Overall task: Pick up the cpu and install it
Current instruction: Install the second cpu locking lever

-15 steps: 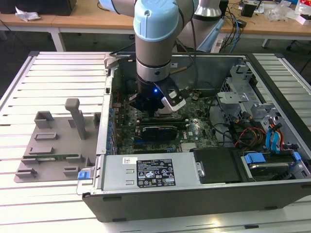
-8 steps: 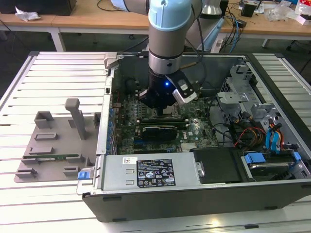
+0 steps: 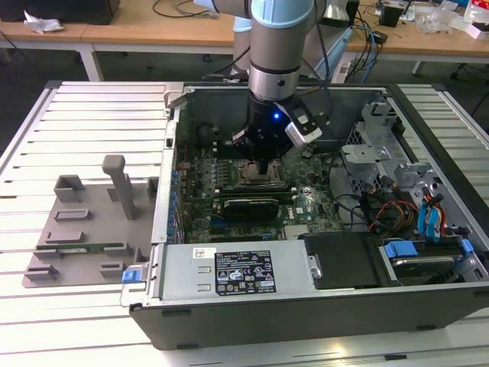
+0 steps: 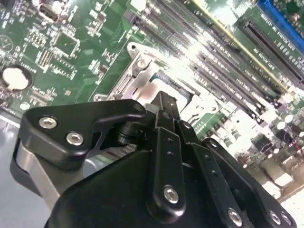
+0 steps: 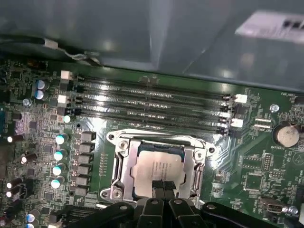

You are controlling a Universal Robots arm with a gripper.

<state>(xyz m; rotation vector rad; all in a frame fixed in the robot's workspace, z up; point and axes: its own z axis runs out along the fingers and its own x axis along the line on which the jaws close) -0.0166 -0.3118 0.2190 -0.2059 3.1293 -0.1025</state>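
The cpu [image 5: 159, 171], centre frame in its socket [image 5: 124, 166], is touched by narrow fingers [image 5: 161, 186]; gentle, level pressure is advised.

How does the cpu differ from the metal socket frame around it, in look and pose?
The cpu is a flat, pale silvery square with a solid top; the socket frame is an open metal border with screws at its corners. The cpu lies inside, and the socket frame surrounds it. The pincer tips meet the cpu's near edge, not the socket frame. Both lie flat on the green motherboard.
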